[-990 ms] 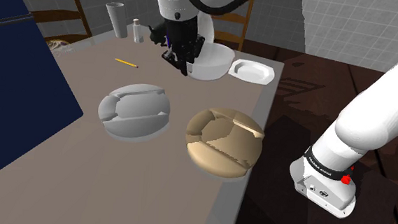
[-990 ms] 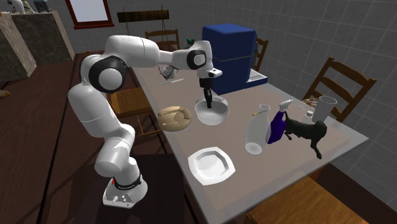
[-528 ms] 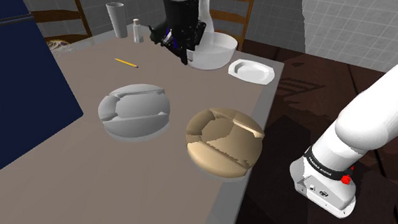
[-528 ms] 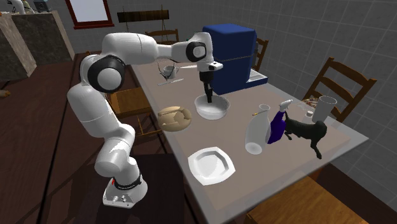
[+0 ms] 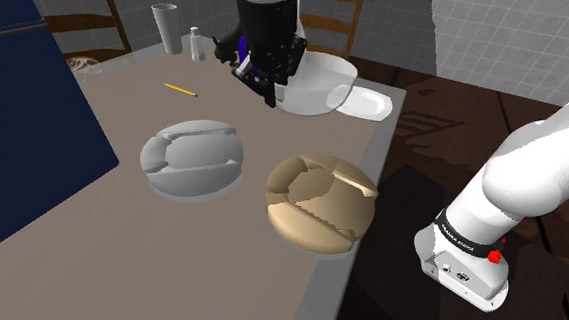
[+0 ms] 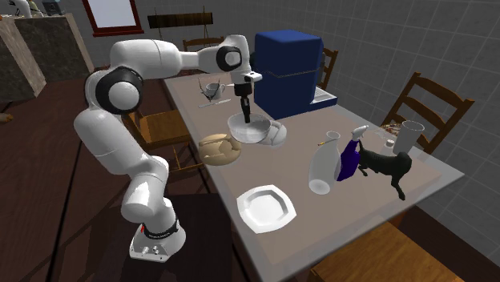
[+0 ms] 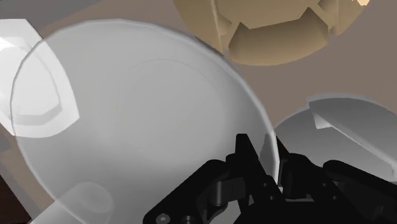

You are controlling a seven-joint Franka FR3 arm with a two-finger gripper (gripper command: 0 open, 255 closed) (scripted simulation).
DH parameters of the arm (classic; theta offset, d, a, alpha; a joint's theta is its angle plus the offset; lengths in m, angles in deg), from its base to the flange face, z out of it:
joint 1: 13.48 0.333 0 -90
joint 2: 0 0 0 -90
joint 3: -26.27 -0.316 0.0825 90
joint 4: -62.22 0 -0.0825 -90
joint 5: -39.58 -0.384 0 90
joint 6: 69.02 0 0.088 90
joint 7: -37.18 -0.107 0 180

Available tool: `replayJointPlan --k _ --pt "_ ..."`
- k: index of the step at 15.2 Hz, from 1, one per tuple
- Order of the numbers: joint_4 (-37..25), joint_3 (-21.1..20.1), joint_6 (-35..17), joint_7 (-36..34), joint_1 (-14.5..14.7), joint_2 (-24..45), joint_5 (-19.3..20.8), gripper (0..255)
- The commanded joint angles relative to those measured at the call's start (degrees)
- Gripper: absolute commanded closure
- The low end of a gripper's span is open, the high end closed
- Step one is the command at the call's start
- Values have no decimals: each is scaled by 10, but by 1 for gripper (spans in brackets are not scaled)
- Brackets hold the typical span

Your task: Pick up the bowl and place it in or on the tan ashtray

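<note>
The bowl is clear, round and without a long axis. Its mouth faces up, nearly level. The black gripper holds it, the fingers pinching its rim from either side. It appears raised off the table, in front of the white plate in the shoulder view, with the tan ashtray well apart.

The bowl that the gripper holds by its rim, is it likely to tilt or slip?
Probably stiff: the bowl looks evenly round. It may tilt, since the gripper pinches only one spot of the rim. Its smooth, see-through wall looks slippery, perhaps fragile.
</note>
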Motion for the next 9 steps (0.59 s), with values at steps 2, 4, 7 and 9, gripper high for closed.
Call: replayJointPlan --k 2,4,7,9 --pt "9 -12 17 -22 19 -30 -24 255" --pt "12 -23 28 -40 31 -44 -38 255" --pt "11 -43 45 -70 48 -61 -58 255" --pt "6 -57 56 -91 59 -69 -69 255"
